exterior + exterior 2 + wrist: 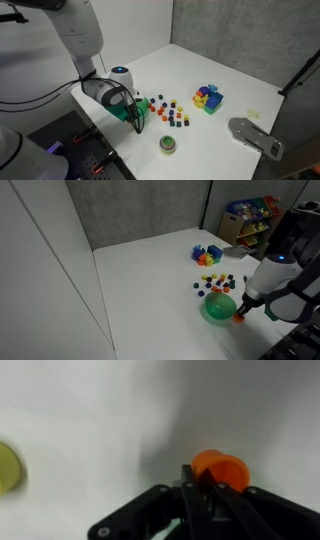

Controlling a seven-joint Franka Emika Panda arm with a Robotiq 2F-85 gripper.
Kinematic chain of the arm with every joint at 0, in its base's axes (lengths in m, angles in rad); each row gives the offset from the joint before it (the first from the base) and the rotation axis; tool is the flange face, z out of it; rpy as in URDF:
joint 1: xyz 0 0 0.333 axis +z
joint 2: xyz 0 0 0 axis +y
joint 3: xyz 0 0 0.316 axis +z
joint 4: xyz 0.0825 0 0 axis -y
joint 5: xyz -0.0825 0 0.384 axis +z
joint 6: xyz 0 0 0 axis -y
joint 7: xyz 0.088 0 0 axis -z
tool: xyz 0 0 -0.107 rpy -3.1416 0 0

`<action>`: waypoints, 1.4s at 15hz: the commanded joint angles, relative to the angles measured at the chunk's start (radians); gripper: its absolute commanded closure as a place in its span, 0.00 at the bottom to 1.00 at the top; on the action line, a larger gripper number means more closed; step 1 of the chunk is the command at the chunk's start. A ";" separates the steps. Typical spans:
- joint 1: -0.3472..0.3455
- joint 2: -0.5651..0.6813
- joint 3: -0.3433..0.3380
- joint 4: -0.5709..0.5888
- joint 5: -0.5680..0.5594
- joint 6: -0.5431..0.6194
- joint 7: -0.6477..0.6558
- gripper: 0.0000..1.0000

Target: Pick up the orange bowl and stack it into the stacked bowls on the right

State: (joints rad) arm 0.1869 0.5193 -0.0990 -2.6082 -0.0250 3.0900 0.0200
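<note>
The orange bowl [222, 468] is tiny and bright orange. My gripper [196, 482] is shut on its rim and holds it over the white table in the wrist view. In an exterior view the gripper [137, 118] hangs near the table's front edge, and the bowl shows as an orange speck [239, 317] below the gripper [243, 306]. The stacked bowls [168, 146] are a low many-coloured stack with a green centre, apart from the gripper, towards the table's front. A yellow-green round edge [8, 468] at the wrist view's left may be that stack.
A big bright-green bowl [220, 307] sits right beside the gripper. Several small coloured cubes [170, 112] lie mid-table. A yellow-blue-purple-green cluster [208, 98] stands farther off. A grey flat object [255, 135] overhangs the table edge. A toy shelf [250, 220] stands behind.
</note>
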 commanded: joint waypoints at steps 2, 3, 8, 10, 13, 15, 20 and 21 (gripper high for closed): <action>0.016 -0.107 -0.109 0.005 -0.037 -0.141 0.017 0.96; 0.008 -0.121 -0.129 0.014 -0.047 -0.166 0.022 0.96; -0.065 -0.152 -0.167 0.074 -0.069 -0.239 0.028 0.96; -0.117 -0.146 -0.158 0.108 -0.056 -0.250 0.018 0.96; -0.204 -0.125 -0.138 0.161 -0.030 -0.254 -0.003 0.96; -0.256 -0.111 -0.127 0.192 -0.017 -0.254 -0.012 0.96; -0.364 -0.070 -0.111 0.246 0.011 -0.270 -0.024 0.96; -0.385 -0.063 -0.105 0.253 0.020 -0.274 -0.030 0.96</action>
State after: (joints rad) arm -0.1385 0.4277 -0.2302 -2.3996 -0.0384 2.8490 0.0174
